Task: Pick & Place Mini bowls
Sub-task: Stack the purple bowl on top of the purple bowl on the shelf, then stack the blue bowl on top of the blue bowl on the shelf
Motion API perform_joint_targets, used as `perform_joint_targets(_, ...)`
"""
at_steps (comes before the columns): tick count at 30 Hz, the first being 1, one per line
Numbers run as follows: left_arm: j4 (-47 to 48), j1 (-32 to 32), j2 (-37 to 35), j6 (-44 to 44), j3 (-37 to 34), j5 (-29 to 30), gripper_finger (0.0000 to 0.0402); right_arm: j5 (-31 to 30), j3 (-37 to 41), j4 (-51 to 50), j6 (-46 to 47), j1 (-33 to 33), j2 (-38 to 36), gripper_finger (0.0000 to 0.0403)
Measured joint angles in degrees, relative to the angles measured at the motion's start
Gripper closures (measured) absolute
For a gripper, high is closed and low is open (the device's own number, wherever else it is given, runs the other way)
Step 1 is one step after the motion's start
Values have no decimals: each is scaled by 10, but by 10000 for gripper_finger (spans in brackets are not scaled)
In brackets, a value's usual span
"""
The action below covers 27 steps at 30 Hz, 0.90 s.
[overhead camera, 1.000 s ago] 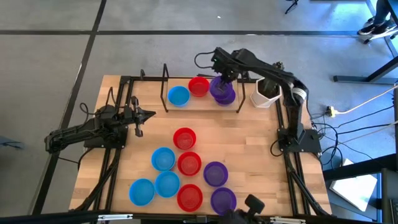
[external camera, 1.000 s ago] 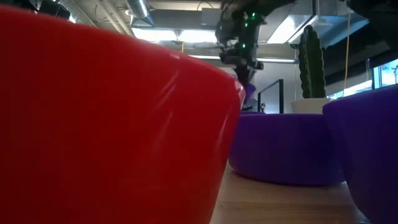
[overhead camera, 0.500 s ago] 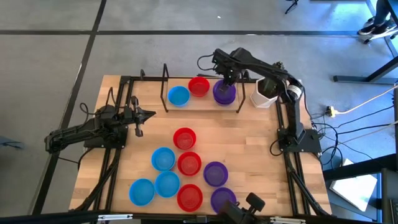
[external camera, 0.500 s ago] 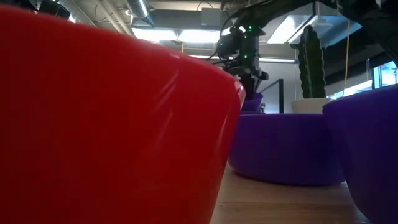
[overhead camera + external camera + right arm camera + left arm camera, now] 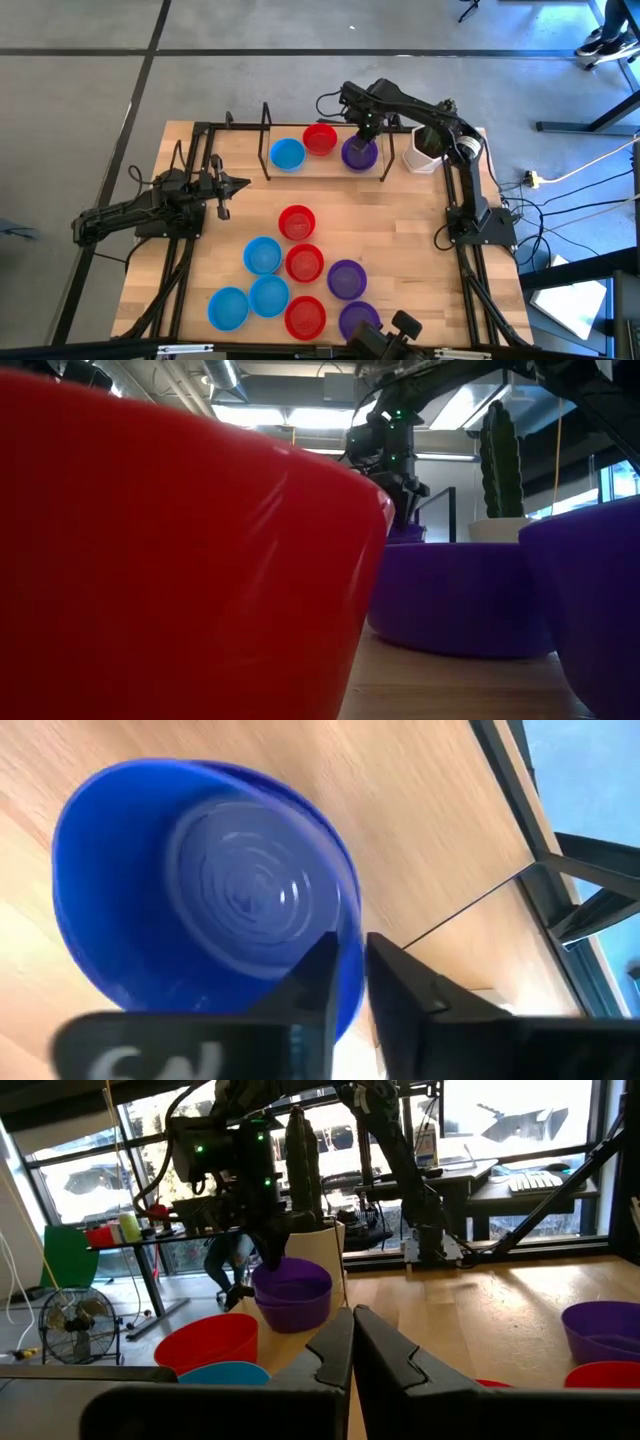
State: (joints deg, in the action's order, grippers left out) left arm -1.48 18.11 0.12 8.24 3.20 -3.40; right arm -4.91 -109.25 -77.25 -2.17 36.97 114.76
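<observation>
The right gripper (image 5: 366, 133) is parked over the purple bowl (image 5: 359, 153) at the far end of the table (image 5: 400, 230), fingers straddling its rim with only a small gap, so whether it's actually pinched can't be told. That bowl is lined up with a red bowl (image 5: 320, 139) and a blue bowl (image 5: 287, 154). Eight more bowls are scattered nearer. The left gripper (image 5: 240, 183) is shut and empty, off at the left.

high: overhead | low: tabletop-level | wrists: close; shared: purple bowl (image 5: 359, 152)
</observation>
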Motion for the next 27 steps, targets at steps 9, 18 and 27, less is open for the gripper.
perform_joint_targets(9, 0, 0, 0, 0, 0, 0, 396, -58, -19, 4, -15, 0, -2, 280)
perform_joint_targets(18, 0, 0, 0, 0, 0, 0, 397, -61, -49, 17, -17, -10, -3, 277)
perform_joint_targets(27, 0, 0, 0, 0, 0, 0, 394, -54, -63, 135, -89, -78, -51, 297)
